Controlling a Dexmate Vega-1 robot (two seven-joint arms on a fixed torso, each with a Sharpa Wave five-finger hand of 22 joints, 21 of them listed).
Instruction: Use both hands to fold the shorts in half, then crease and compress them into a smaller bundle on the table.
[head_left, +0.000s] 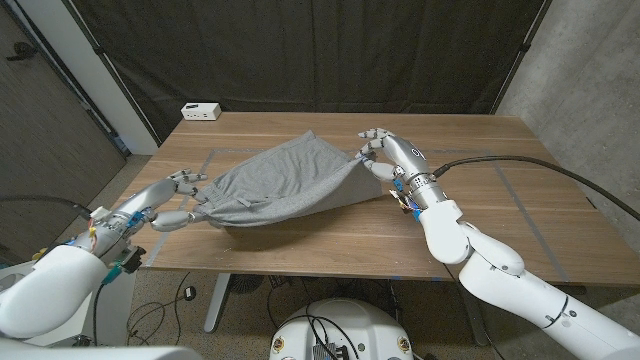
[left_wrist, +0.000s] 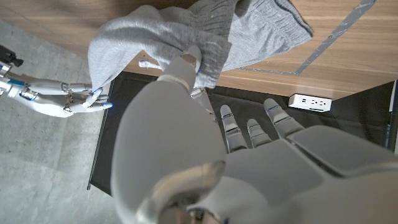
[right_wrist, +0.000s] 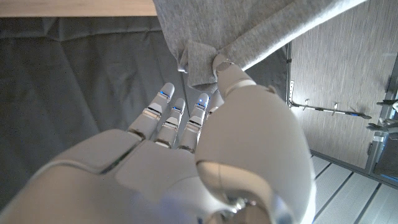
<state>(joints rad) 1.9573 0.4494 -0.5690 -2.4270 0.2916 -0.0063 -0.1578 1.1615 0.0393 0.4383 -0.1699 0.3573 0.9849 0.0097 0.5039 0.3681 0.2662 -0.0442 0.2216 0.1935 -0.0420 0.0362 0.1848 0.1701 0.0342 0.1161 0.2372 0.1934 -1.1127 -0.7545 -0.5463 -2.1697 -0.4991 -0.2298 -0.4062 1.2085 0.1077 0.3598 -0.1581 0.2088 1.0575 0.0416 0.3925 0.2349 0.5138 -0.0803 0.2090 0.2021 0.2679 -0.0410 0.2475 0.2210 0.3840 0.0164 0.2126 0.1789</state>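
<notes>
The grey shorts (head_left: 280, 180) hang stretched between both hands above the wooden table (head_left: 480, 190), sagging in the middle, with their far edge lying on the wood. My left hand (head_left: 185, 200) pinches the shorts' near-left corner; the left wrist view shows the thumb pressed into bunched grey cloth (left_wrist: 186, 37). My right hand (head_left: 385, 155) pinches the right corner near the table's centre. In the right wrist view the cloth (right_wrist: 249, 31) is gripped at the thumb tip, while the other fingers (right_wrist: 168, 112) stay spread.
A white power strip (head_left: 201, 111) lies at the table's far left edge. Grey tape lines (head_left: 525, 205) mark the wood on the right. A black curtain hangs behind the table. My right hand (left_wrist: 68, 99) also shows in the left wrist view.
</notes>
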